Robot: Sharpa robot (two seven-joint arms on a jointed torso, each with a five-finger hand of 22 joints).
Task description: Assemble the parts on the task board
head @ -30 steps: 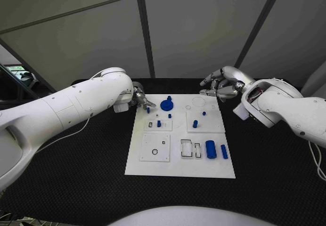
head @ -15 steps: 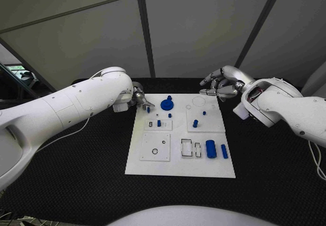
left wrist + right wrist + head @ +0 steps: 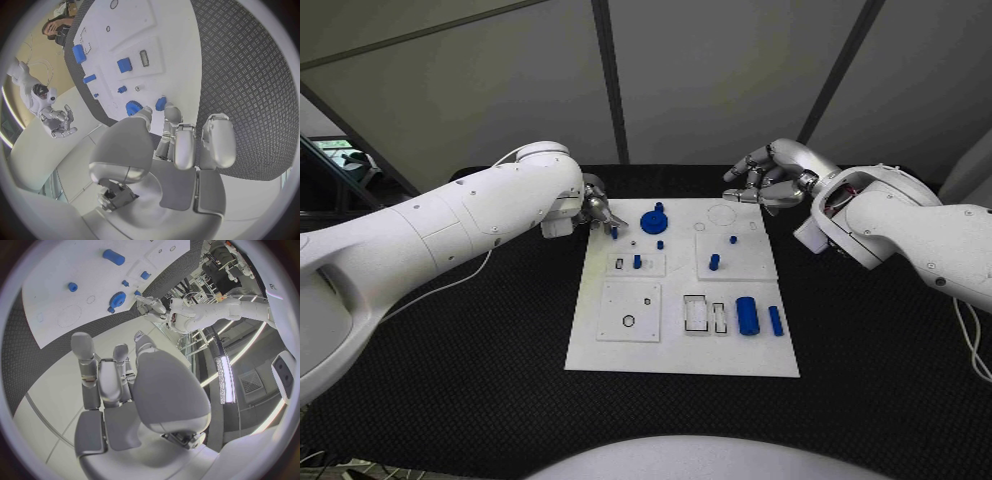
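1. While most of the blue parts lie or stand untouched on the task board (image 3: pixel 733 355), we judge the step in hand to be the picking up of one small piece near the board's far left corner, where the left hand (image 3: pixel 596 208) works.
2. At that corner the left hand's fingertips (image 3: pixel 164 111) hover open over a small blue peg (image 3: pixel 615 232) — the left wrist view shows blue at the tips, just beside the blue gear (image 3: pixel 655 222) that sits on the board's far half.
3. The peg still stands on the board.
4. The next move, as we judge it, calls for closing the fingers on the peg.
5. The right hand (image 3: pixel 773 180) hovers off the board's far right corner, fingers loosely curled and apart, holding nothing.
6. Toward the board's near edge a blue cylinder (image 3: pixel 747 317) and a slimmer blue bar (image 3: pixel 776 321) lie side by side, beside empty rectangular slots — work for later.
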